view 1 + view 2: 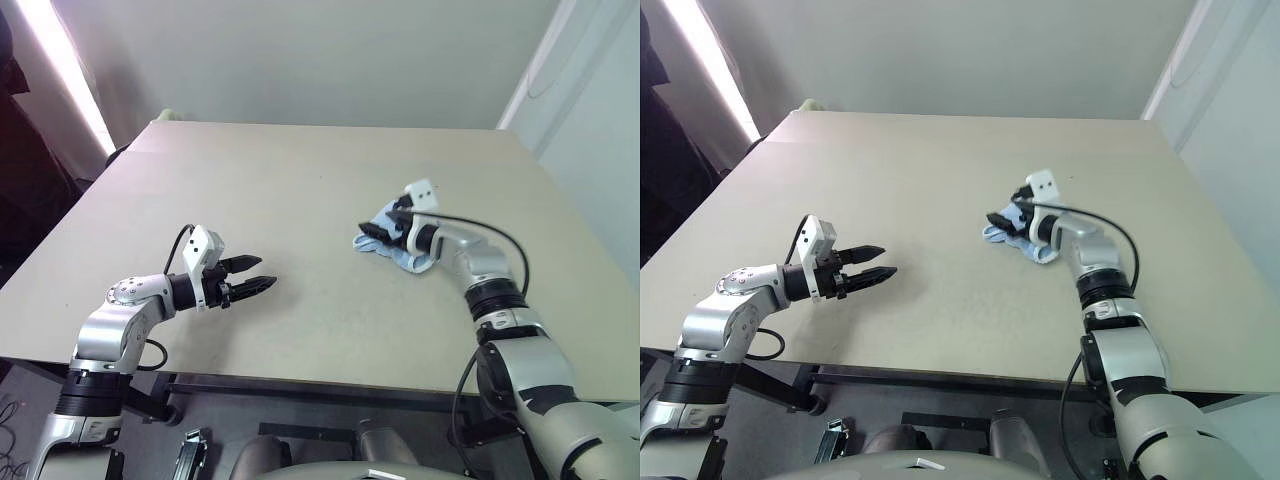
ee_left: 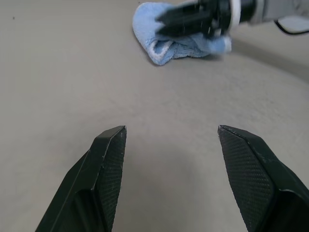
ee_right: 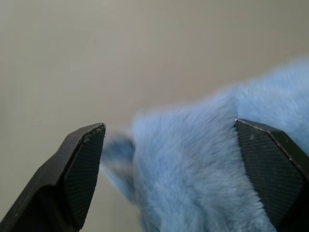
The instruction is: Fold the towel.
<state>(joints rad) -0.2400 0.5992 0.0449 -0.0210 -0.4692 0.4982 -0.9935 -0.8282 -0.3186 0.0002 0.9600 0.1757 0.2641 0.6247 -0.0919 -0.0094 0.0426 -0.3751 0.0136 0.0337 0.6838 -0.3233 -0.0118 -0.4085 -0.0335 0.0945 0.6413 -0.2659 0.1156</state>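
The towel (image 1: 398,247) lies bunched at the table's (image 1: 300,180) three o'clock side, directly under the spread right pincer (image 1: 385,226), while the left pincer (image 1: 250,275), also spread and empty, hovers well apart toward nine o'clock, so the right arm is nearer.

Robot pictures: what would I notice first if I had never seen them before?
Probably the towel, a small light-blue bunch lying on the right side of the big beige table. The right hand is right over it with its fingers spread wide around the fluffy cloth. The left hand hangs open above bare table on the left, well apart from the towel.
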